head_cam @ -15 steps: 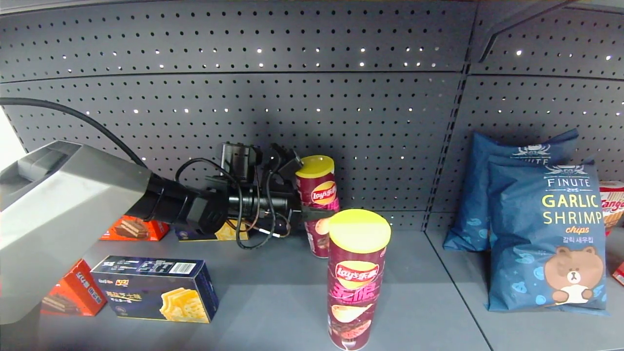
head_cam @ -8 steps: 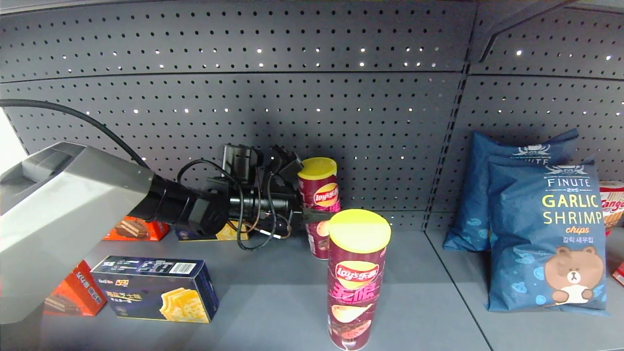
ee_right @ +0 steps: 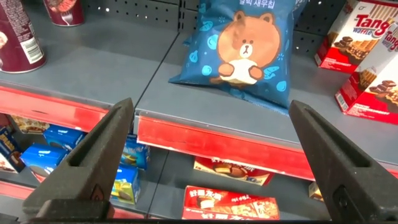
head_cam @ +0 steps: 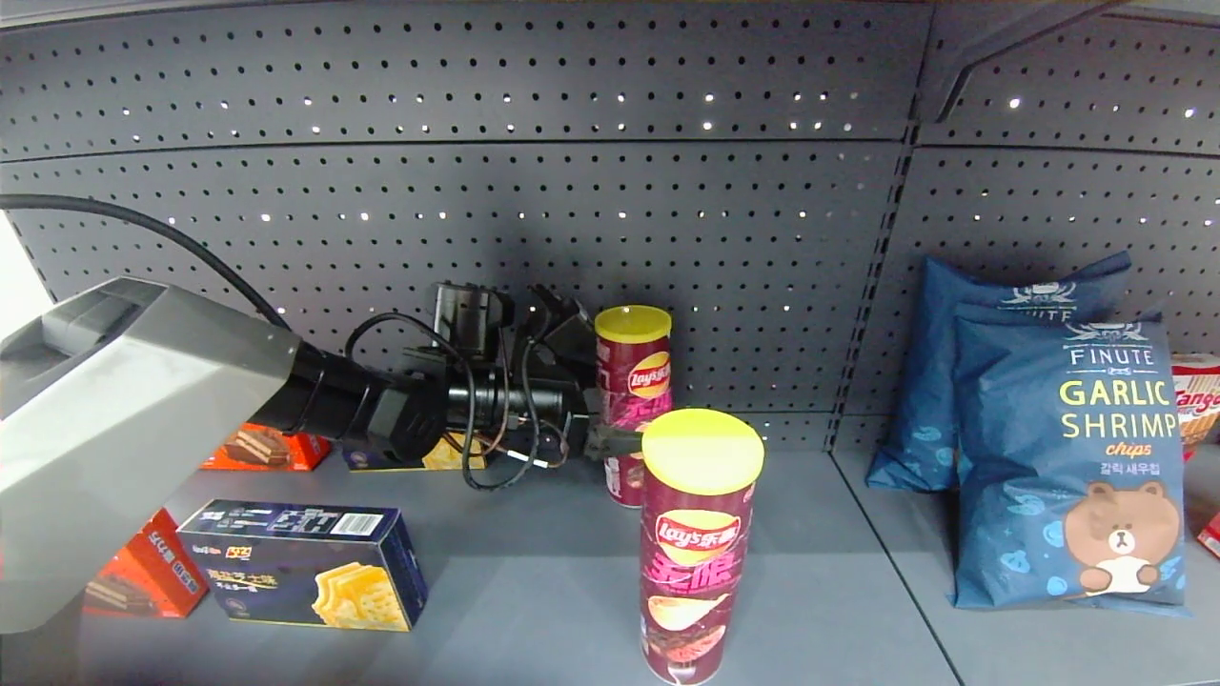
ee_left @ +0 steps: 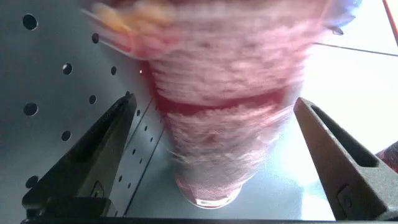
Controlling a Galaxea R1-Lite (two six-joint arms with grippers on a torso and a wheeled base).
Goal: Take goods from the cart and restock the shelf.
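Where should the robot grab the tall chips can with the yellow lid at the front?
Probably around the middle of the front can, coming straight in from the open front of the shelf and pinching its two sides. It stands upright and is round, so the sides suit a pinch. The flat yellow lid gives little to hold, and another can stands behind.
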